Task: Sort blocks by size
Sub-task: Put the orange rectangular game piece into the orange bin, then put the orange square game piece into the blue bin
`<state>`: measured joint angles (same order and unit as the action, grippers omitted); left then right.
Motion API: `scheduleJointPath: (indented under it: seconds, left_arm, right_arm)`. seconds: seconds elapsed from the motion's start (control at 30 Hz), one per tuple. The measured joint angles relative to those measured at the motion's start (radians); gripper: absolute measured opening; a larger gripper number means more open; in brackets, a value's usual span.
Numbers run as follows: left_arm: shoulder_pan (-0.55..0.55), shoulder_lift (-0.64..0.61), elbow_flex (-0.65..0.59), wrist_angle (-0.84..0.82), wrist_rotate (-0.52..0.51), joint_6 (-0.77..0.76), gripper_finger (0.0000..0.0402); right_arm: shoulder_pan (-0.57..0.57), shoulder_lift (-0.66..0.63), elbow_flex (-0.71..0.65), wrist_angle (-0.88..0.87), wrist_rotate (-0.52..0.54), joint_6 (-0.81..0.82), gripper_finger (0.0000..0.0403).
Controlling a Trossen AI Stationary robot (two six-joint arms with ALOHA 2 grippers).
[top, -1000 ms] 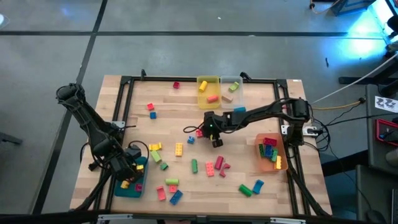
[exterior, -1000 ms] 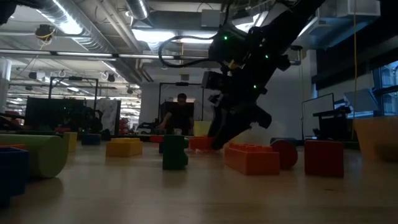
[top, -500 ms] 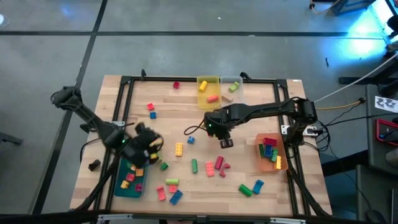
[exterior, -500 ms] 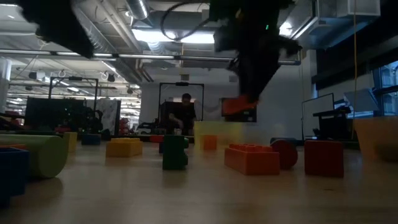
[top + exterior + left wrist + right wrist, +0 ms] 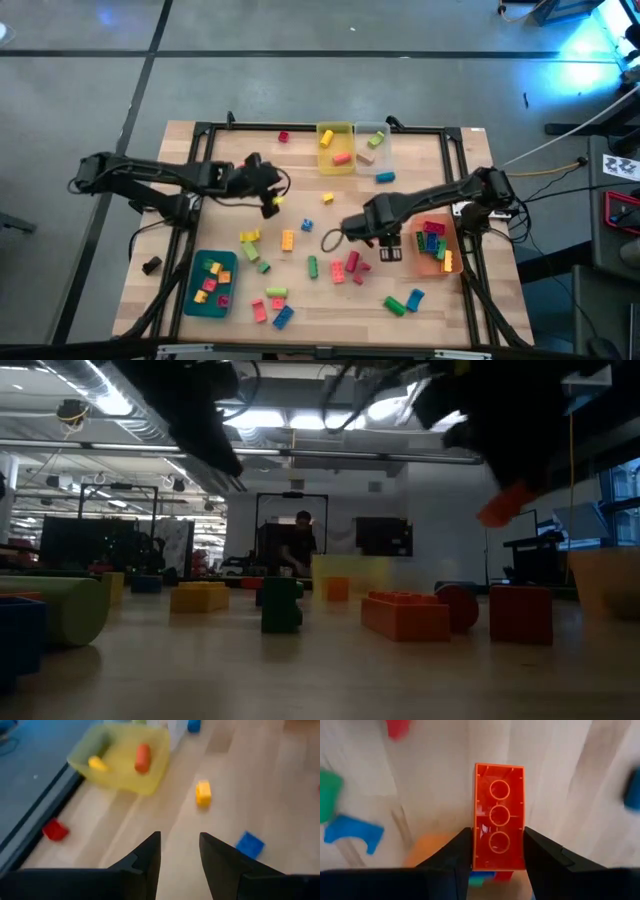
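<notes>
Overhead, the right gripper [image 5: 391, 250] hangs beside the orange bin [image 5: 436, 268], clamped on an orange brick [image 5: 392, 251]; the left gripper [image 5: 270, 203] hovers over the table's upper left. Loose blocks [image 5: 312, 266] lie scattered on the wooden table [image 5: 300, 160].

At table height, the orange brick [image 5: 497, 508] hangs aloft at the right.

From the left wrist, the fingers [image 5: 150, 855] stand apart, holding nothing, facing the yellow bin [image 5: 125, 767].

From the right wrist, the fingers [image 5: 457, 851] pinch the three-stud orange brick [image 5: 498, 815] by its long sides.
</notes>
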<state>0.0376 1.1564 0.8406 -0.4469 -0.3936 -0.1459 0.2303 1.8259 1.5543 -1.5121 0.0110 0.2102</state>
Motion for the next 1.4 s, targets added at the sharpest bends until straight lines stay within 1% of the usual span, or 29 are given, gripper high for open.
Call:
scheduleJointPath:
  seconds: [0.07,0.13,0.23,0.37,0.53,0.67,0.9,1.0,1.1,1.23,1.4]
  left_arm:
    - [0.044,0.000,0.000,0.033,0.045,0.031,0.0116]
    - [0.077,0.000,0.000,0.048,0.090,0.052,0.0113]
    - [0.108,0.002,0.000,0.042,0.124,0.073,0.0109]
    - [0.133,0.008,-0.001,0.035,0.130,0.076,0.0104]
    - [0.163,0.021,-0.001,0.042,0.140,0.118,0.0100]
    - [0.188,0.043,-0.001,0.038,0.161,0.123,0.0100]
    - [0.234,0.095,-0.001,0.036,0.164,0.118,0.0100]
    - [0.267,0.111,-0.001,0.017,0.163,0.071,0.0100]
    - [0.308,0.118,-0.001,-0.040,0.163,0.015,0.0100]
    - [0.359,0.119,-0.001,-0.122,0.162,-0.063,0.0100]
    - [0.394,0.119,-0.001,-0.248,0.162,-0.159,0.0100]
  right_arm:
    - [0.036,0.000,-0.001,-0.065,0.030,0.061,0.0152]
    - [0.070,-0.003,-0.018,-0.053,0.060,0.126,0.0152]
    - [0.121,-0.018,-0.057,-0.059,0.059,0.208,0.0152]
    - [0.192,-0.043,-0.130,-0.061,0.059,0.317,0.0148]
    - [0.262,-0.124,-0.222,-0.059,0.075,0.452,0.0146]
    - [0.287,-0.213,-0.281,-0.058,0.095,0.560,0.0150]
    - [0.309,-0.350,-0.445,-0.062,0.090,0.731,0.0153]
    - [0.306,-0.371,-0.495,-0.060,0.085,0.777,0.0163]
    - [0.306,-0.371,-0.521,-0.057,0.085,0.780,0.0176]
    - [0.306,-0.371,-0.537,-0.049,0.076,0.781,0.0189]
    - [0.306,-0.371,-0.537,-0.049,0.082,0.781,0.0194]
